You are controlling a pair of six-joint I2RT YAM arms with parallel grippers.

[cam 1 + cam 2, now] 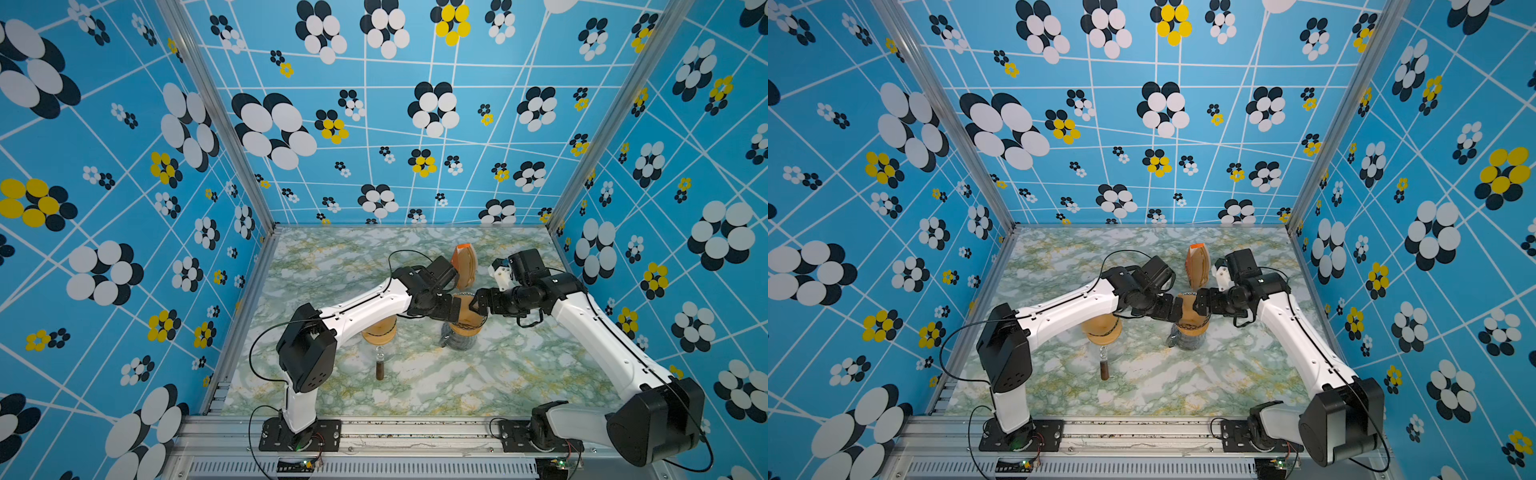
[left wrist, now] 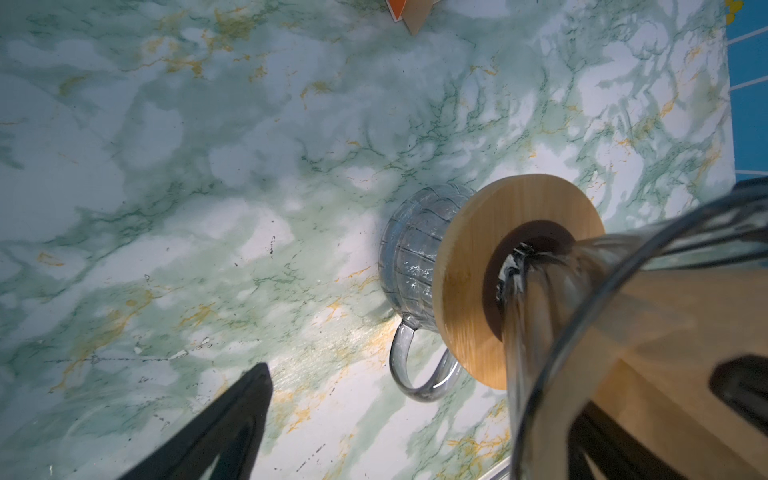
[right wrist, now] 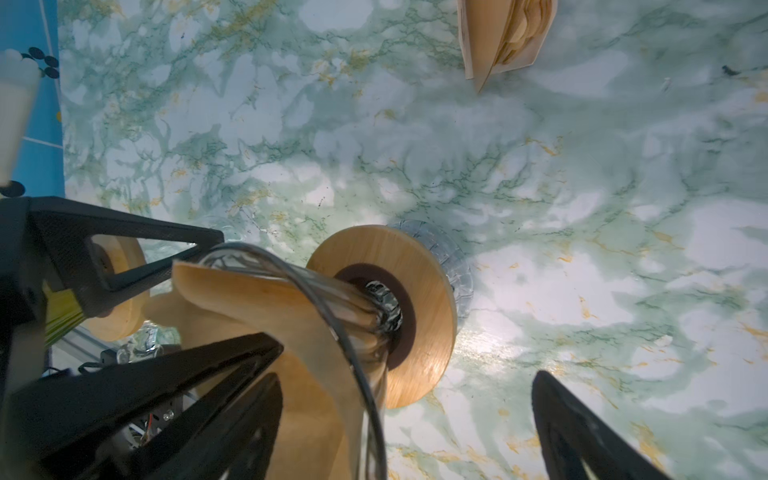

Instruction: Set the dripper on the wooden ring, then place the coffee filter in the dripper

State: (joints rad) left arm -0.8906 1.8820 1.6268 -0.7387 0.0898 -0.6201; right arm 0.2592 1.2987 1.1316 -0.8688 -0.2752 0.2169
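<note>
Stretching across the cell floor, the green-veined marble table [image 1: 415, 386] carries two arms that meet over its middle, where the left claw [image 1: 457, 309] and the right claw [image 1: 473, 305] both stand with fingers spread wide, one on each side of the glass dripper [image 3: 424, 266]. That dripper, with its round wooden collar, sits on a ribbed glass mug [image 2: 411, 249]; a second dripper [image 1: 379, 330] stands under the left arm, and a pack of filters [image 1: 465, 266] stands upright behind. The brown coffee filter [image 3: 257, 303] lies inside the dripper's glass cone, one flap rising past the rim beside a right-claw finger.
</note>
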